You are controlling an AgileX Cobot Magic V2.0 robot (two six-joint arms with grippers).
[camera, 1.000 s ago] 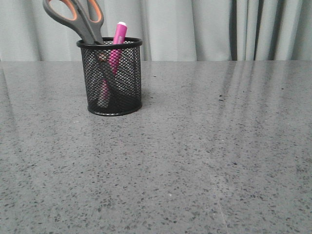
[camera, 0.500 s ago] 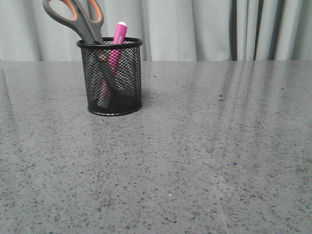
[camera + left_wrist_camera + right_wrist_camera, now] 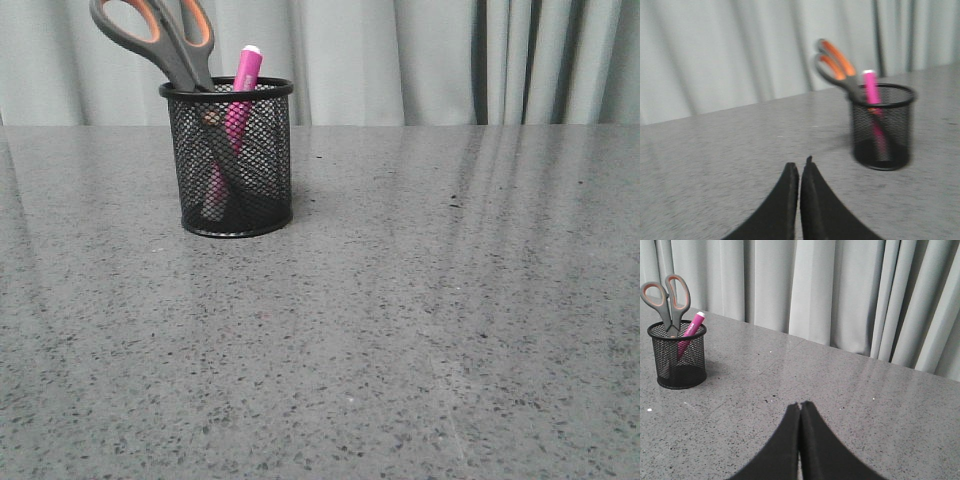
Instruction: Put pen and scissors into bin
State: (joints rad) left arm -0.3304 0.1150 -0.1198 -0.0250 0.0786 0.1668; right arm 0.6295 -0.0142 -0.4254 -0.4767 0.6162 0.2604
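The black mesh bin (image 3: 235, 170) stands upright at the back left of the grey table. The scissors (image 3: 165, 40) stand in it, blades down, handles leaning left above the rim. The pink pen (image 3: 243, 75) stands in it too, white cap above the rim. The bin (image 3: 882, 127), scissors (image 3: 837, 67) and pen (image 3: 870, 85) also show in the left wrist view, and the bin (image 3: 677, 357), scissors (image 3: 667, 297) and pen (image 3: 692, 325) in the right wrist view. My left gripper (image 3: 800, 167) is shut and empty, apart from the bin. My right gripper (image 3: 800, 405) is shut and empty, well away from the bin.
The grey speckled table (image 3: 400, 320) runs back to a pale pleated curtain (image 3: 420, 60). No gripper or arm shows in the front view.
Almost nothing differs in the front view. The bin, pen and scissors sit a hair further right in the picture than before.
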